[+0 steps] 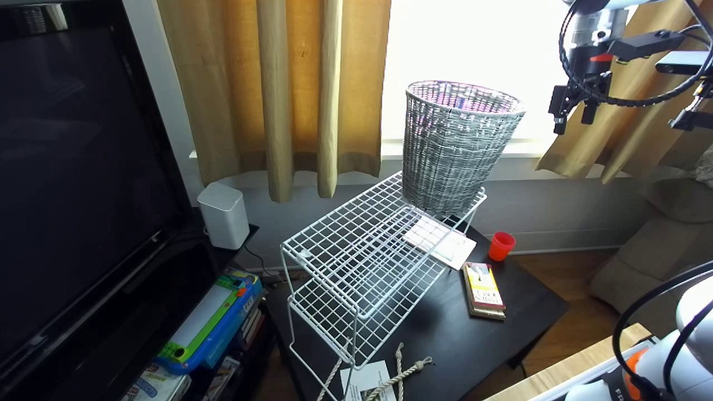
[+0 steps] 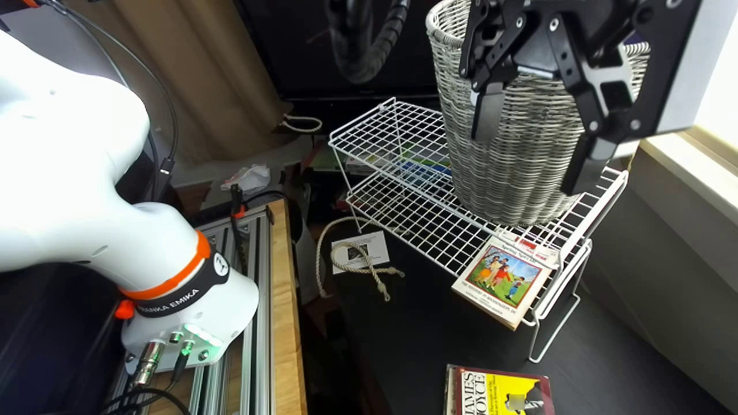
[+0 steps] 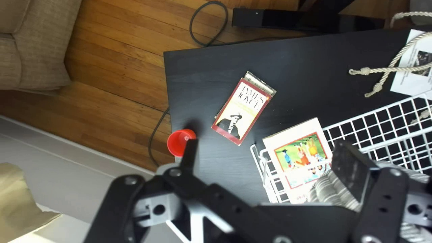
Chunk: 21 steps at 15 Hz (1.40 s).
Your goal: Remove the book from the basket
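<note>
Two fingers (image 2: 488, 115), wide apart. Whole in an exterior view, just ribbed slivers in the wrist view: flared woven basket (image 1: 454, 153) on white wire rack (image 1: 356, 248), seemingly with blue book (image 1: 461, 103) inside.

A red cup (image 1: 502, 247) stands on the black table (image 1: 445, 323) near a white wire-grid rack (image 1: 356, 248).

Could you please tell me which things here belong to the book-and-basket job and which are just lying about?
Job:
basket
claw
book to remove (not clearly visible)

Standing or lying about:
white wire rack
red cup
James Joyce book
picture-covered book
rope
printed sheet
</note>
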### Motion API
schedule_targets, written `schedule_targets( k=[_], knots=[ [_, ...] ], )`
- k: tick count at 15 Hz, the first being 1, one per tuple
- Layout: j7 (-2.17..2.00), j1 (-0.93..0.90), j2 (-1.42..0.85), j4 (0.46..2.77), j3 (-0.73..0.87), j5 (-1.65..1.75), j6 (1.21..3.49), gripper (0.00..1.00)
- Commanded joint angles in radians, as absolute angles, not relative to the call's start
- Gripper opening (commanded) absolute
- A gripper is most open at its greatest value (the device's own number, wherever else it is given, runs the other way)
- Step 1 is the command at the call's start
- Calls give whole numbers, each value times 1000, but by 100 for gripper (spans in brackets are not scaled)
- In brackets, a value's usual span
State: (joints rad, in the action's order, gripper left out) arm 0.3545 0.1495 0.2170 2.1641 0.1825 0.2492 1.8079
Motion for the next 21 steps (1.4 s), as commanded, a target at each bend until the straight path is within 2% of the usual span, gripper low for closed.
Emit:
schedule_targets(
  k=[1, 5, 11, 21],
  knots=[
    [362, 140, 292, 2124, 167, 272, 1723, 100],
    [250, 128, 320, 2032, 145, 207, 1676, 100],
    [-94, 117, 231, 1900, 102, 38, 1679, 100],
    [-209, 114, 190, 1905, 96, -35, 1770, 100]
  ],
)
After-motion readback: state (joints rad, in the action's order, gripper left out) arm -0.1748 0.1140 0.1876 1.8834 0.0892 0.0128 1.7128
